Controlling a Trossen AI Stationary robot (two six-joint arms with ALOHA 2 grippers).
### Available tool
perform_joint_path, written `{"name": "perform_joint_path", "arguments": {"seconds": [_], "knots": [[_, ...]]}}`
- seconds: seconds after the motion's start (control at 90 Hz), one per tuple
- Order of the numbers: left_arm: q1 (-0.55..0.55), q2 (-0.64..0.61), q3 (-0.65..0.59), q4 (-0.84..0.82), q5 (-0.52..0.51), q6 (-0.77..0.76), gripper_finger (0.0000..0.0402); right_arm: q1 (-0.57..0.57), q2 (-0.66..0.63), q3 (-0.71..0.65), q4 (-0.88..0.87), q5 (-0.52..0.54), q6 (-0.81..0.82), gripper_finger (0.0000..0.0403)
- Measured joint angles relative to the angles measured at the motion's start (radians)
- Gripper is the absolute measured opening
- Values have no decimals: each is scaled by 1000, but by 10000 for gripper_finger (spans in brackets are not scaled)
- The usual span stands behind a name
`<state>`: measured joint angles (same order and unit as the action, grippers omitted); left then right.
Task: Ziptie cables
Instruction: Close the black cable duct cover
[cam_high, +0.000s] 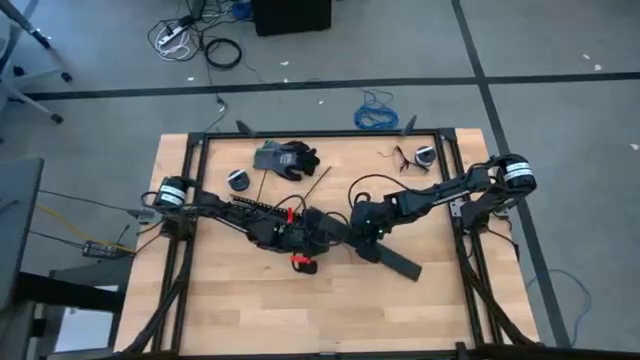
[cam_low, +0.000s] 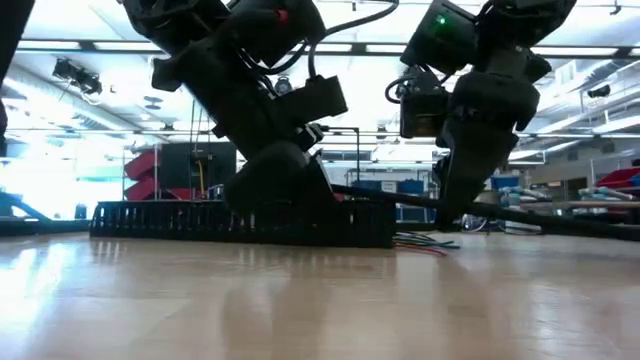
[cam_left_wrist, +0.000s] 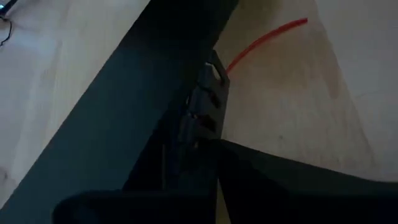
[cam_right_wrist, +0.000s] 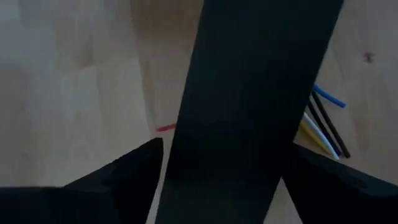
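Grippers meet mid-table: the right gripper (cam_right_wrist: 217, 180) is clamped on a black strip (cam_right_wrist: 249, 106), seemingly covering the cables (cam_right_wrist: 323, 124); left gripper (cam_left_wrist: 211, 186) grip unclear.

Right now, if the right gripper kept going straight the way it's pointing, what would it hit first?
Probably the broad black strip lying right across the right gripper, between its fingers. Thin coloured cables show past the strip's edge, on the wooden table.
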<state>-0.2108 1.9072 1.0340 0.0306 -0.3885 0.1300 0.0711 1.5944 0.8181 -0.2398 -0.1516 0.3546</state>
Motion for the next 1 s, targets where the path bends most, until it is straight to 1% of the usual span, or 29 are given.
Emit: {"name": "perform_joint_path", "arguments": {"seconds": [0.133, 0.267, 0.4, 0.467, 0.644, 0.822, 1.0], "knots": [[0, 0, 0, 0, 0, 0, 0, 0, 0, 0, 0, 1, -6, 324], [0, 0, 0, -1, 3, 2, 0, 0, 0, 0, 0, 1, -12, 328], [-8, -5, 0, -22, 50, 29, 0, -2, 6, 0, 1, 1, -19, 323], [-15, -21, 0, -43, 97, 47, 0, -2, 7, 0, -2, 2, -20, 321], [-37, -99, 0, -152, 134, 51, 0, -2, 7, 0, 0, 10, -35, 314], [-59, -225, 0, -242, 143, 50, 0, -2, 7, 0, 0, 27, -50, 308], [-48, -343, 0, -273, 88, 70, 0, -2, 8, 0, -1, 32, -71, 307]]}}
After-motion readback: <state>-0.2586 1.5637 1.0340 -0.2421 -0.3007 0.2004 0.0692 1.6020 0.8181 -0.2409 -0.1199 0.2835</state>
